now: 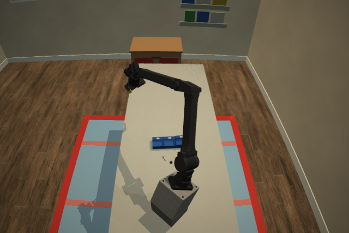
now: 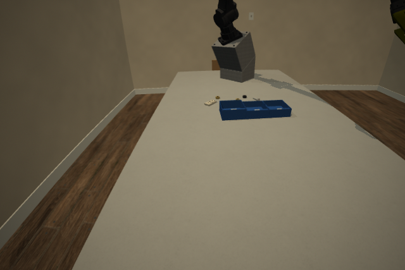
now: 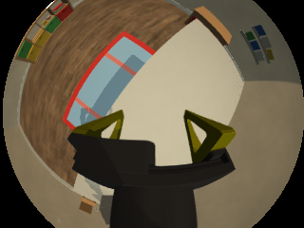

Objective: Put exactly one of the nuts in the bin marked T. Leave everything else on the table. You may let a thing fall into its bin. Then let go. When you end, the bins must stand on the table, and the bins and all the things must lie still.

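Observation:
Three joined blue bins (image 1: 167, 142) (image 2: 255, 110) stand on the table near the arm's base; each has a small white label that I cannot read. Beside them lie a black nut (image 1: 170, 162) (image 2: 244, 96), a brass nut (image 2: 217, 97), a second small brass piece (image 2: 237, 98) half hidden behind the bin wall, a silver bolt (image 1: 163, 157) (image 2: 255, 98) and a white domino-like piece (image 2: 210, 102). My gripper (image 1: 131, 89) (image 3: 153, 113) is open and empty. It hangs high over the table's far left edge, far from the bins; only a part of it shows at the right edge of the exterior view.
The long beige table (image 1: 157, 112) (image 2: 228, 178) (image 3: 190, 83) carries the arm's grey base block (image 1: 172, 202) (image 2: 235, 57). A red-edged blue mat (image 1: 92, 168) (image 3: 102, 83) lies on the wooden floor under the table. A wooden cabinet (image 1: 155, 47) stands beyond the far end.

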`<move>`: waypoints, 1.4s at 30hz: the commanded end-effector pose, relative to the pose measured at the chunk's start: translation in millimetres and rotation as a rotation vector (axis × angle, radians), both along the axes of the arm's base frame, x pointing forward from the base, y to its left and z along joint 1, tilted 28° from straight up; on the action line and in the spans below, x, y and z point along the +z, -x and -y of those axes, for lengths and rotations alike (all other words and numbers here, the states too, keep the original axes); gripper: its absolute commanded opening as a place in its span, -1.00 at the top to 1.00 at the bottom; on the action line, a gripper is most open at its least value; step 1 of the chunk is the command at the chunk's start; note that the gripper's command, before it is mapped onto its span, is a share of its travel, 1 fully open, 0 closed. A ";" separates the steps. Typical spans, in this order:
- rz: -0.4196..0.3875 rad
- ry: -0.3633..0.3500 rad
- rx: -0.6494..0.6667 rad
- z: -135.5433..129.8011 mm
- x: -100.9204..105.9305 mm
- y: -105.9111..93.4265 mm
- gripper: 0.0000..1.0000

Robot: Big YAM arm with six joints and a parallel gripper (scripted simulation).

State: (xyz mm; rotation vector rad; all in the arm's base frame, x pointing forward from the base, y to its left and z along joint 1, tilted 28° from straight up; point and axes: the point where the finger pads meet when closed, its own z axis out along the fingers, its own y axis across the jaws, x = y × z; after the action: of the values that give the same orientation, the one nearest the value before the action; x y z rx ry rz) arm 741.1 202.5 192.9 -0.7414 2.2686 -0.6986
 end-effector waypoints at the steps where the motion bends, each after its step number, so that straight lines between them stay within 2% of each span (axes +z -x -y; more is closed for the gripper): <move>1: 0.013 -0.005 0.004 -3.5 8.9 0.0 -1.00; 17: 0.013 -0.005 0.004 -3.5 8.9 0.0 -1.00; 18: 0.000 0.000 0.000 -0.2 0.2 0.1 0.84; 42: 0.000 0.000 0.000 -0.2 0.2 0.1 0.84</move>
State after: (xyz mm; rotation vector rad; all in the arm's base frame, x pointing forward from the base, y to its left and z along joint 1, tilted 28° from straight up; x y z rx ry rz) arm 741.1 202.5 192.9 -0.7414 2.2686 -0.6986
